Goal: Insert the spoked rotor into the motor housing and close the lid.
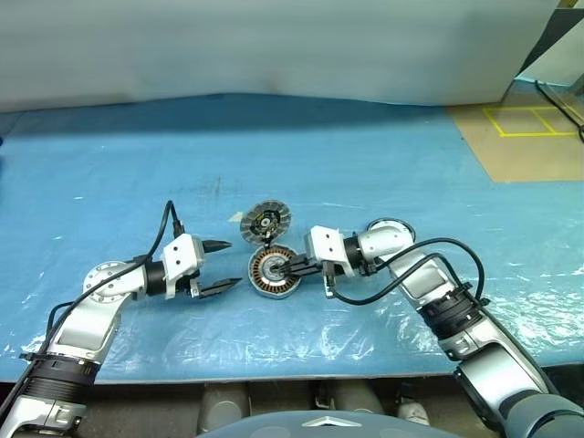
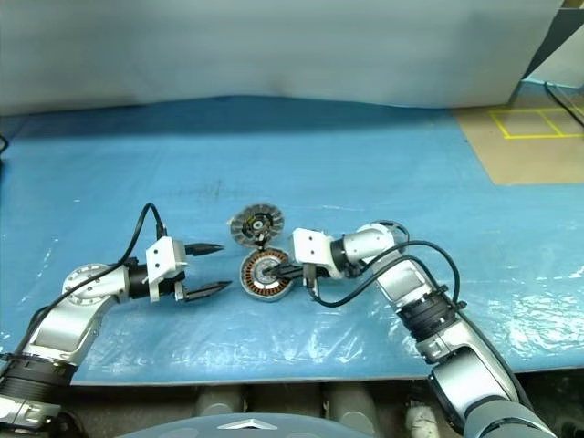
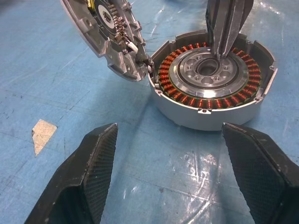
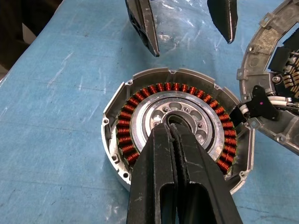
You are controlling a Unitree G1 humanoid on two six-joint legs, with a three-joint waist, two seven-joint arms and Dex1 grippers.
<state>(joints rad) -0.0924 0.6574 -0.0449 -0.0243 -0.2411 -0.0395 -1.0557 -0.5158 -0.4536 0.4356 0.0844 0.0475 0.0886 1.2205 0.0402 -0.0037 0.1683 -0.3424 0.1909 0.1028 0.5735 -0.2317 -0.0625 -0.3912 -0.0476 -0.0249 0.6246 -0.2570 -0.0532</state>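
1. The round silver-rimmed motor housing, ringed with copper-brown coil windings, is sitting on the blue plastic-covered table.
2. The shiny silver rotor is lying inside the ring of windings.
3. The right gripper, fingers pressed together, is resting its tips at the rotor's central hole.
4. The grey ribbed lid is standing tilted open at the housing's far edge.
5. The left gripper, jaws apart, is hovering just beside the housing, holding nothing.

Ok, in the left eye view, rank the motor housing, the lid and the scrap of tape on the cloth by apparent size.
1. motor housing and lid: look about equal, with the lid tilted, so not ranked.
2. scrap of tape: clearly smallest.
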